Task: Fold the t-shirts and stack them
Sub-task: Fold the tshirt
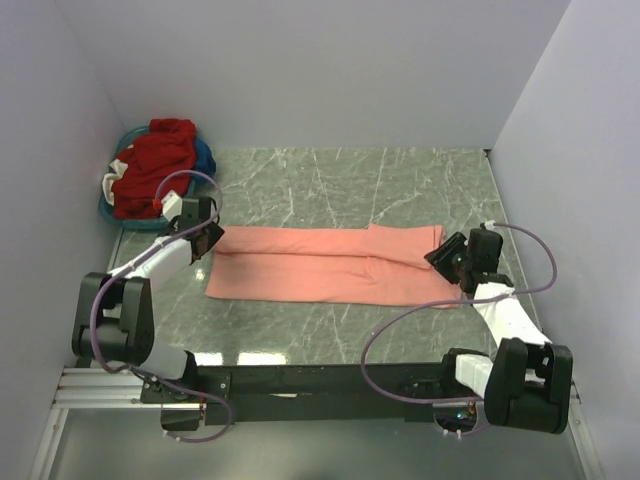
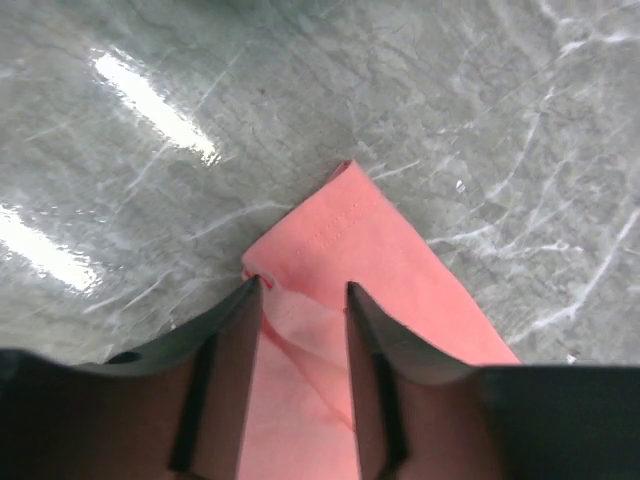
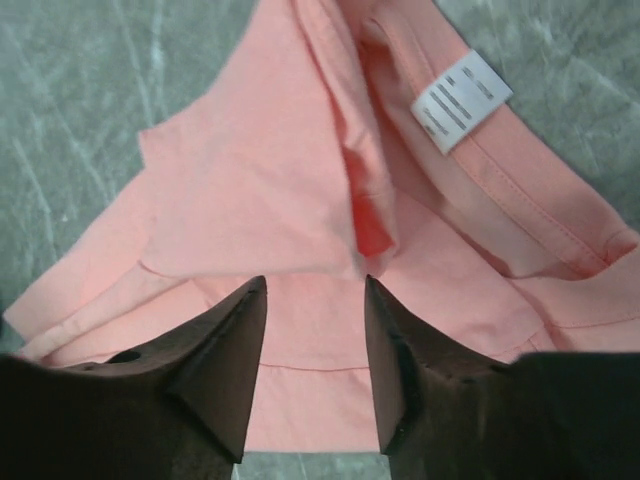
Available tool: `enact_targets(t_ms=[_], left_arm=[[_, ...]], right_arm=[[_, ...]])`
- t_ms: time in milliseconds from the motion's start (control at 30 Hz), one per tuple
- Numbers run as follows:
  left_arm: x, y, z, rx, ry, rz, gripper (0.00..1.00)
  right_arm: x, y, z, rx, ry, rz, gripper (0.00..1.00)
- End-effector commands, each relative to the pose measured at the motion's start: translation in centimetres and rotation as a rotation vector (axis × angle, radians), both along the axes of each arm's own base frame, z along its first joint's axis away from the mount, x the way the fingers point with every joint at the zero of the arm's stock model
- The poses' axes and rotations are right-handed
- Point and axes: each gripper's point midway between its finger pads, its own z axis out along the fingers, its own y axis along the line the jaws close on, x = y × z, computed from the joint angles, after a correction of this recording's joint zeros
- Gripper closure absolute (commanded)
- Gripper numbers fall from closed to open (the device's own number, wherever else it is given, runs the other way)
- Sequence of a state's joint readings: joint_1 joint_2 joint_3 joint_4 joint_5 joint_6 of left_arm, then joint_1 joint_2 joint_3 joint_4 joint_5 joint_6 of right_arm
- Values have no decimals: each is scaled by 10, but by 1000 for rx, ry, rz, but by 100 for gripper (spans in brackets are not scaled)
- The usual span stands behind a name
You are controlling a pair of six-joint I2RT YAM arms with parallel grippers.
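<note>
Both tools hang spread, the left tool (image 2: 300, 288) over one end and the right tool (image 3: 312, 285) over the collar end of the salmon-pink t-shirt (image 1: 320, 265) lying across the desk (image 1: 340, 190), so we should pinch both ends evenly before folding.

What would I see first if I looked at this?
The long salmon-pink t-shirt, folded into a strip across the middle of the marble table. The left arm and right arm reach to its two ends, jaws open. In the far left corner, a dark red shirt is heaped in a teal basket.
</note>
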State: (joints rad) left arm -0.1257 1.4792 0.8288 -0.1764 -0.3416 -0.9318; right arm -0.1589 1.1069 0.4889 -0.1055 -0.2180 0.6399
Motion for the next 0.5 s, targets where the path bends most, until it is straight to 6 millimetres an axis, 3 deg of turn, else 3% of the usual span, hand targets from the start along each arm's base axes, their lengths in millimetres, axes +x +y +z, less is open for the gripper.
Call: enact_targets(t_ms=[0, 167, 200, 300, 400, 467], left_arm=[[5, 2, 33, -21, -128, 2, 53], [6, -6, 49, -33, -164, -32, 51], [7, -8, 54, -31, -177, -42, 51], [8, -16, 55, -12, -173, -53, 51], [12, -23, 49, -18, -152, -72, 53], [12, -29, 46, -23, -147, -88, 55]], right_arm=[[5, -3, 27, -28, -94, 10, 48], [17, 5, 47, -96, -121, 41, 43], [27, 12, 60, -131, -142, 62, 43], [41, 28, 56, -192, -81, 110, 44], [74, 45, 70, -273, -73, 139, 44], [88, 55, 53, -299, -16, 163, 45]])
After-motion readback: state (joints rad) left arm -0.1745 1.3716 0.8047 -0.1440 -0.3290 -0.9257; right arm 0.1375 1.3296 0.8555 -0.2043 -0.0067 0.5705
